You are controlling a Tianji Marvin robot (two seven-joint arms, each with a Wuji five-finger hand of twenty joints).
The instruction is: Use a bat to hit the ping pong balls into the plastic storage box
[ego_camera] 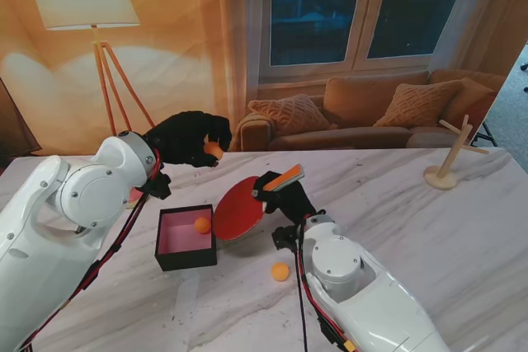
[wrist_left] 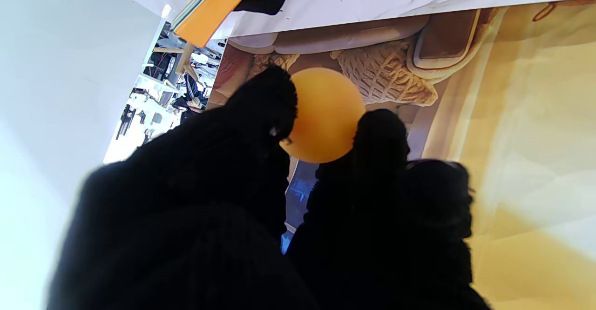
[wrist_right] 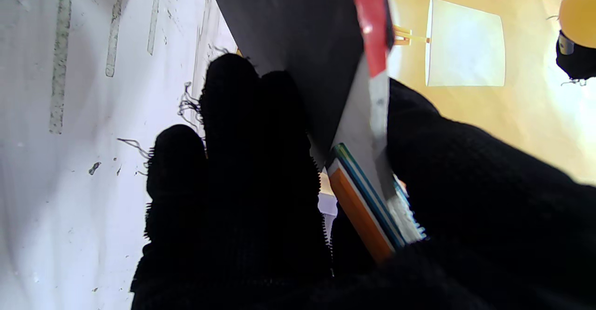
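Left hand [ego_camera: 188,139] pinches ball [ego_camera: 214,150] far of box [ego_camera: 186,238]; right hand [ego_camera: 285,195] grips bat [ego_camera: 243,206] just right of box; loose ball [ego_camera: 280,271] near right forearm.

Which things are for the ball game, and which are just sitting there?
For the game: bat in right robot hand; ball in left robot hand; box; ball inside; loose ball.

Just sitting: wooden stand.

Stand camera looks down at the table [ego_camera: 429,228]; wrist cameras peer close along fingers.
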